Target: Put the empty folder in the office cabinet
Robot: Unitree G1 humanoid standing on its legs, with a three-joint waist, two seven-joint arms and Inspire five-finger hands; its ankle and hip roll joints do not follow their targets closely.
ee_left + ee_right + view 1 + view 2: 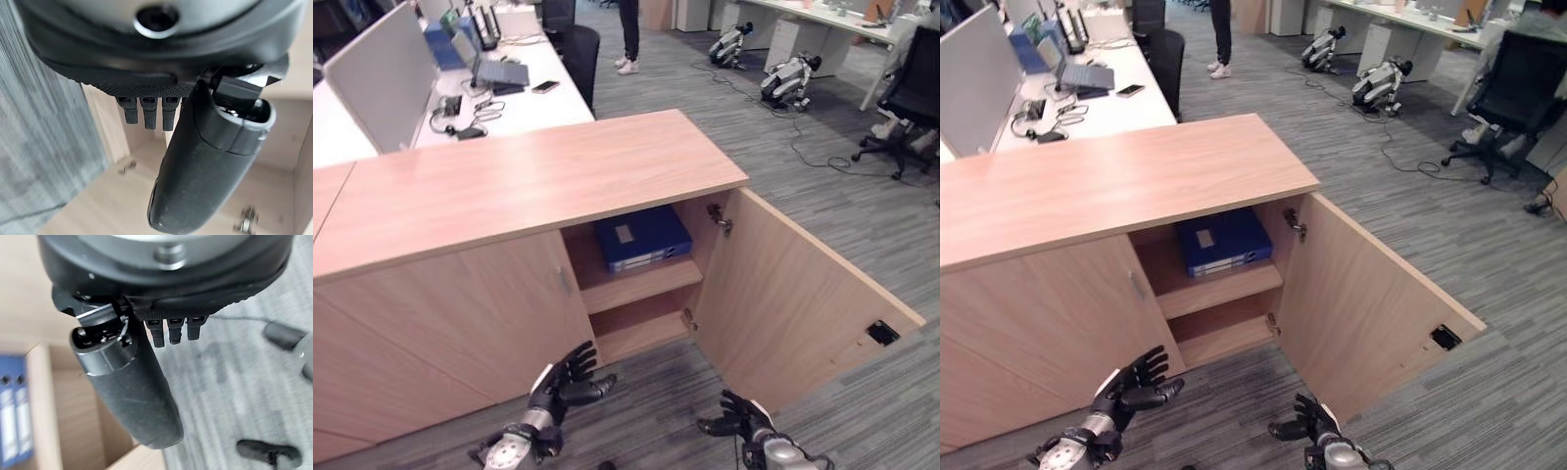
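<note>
the blue folder (642, 238), a flat rectangular binder with a pale spine label, lies on the upper shelf (636, 282) of the light wood-grain office cabinet (509, 186), whose right door (783, 304) stands wide open over grey striped carpet (862, 215). the left hand (563, 382) and right hand (736, 416) hover low before the cabinet, fingers spread and relaxed, both empty.

Matt wood-grain cabinet (509, 186), smooth blue plastic folder (643, 238)
</note>
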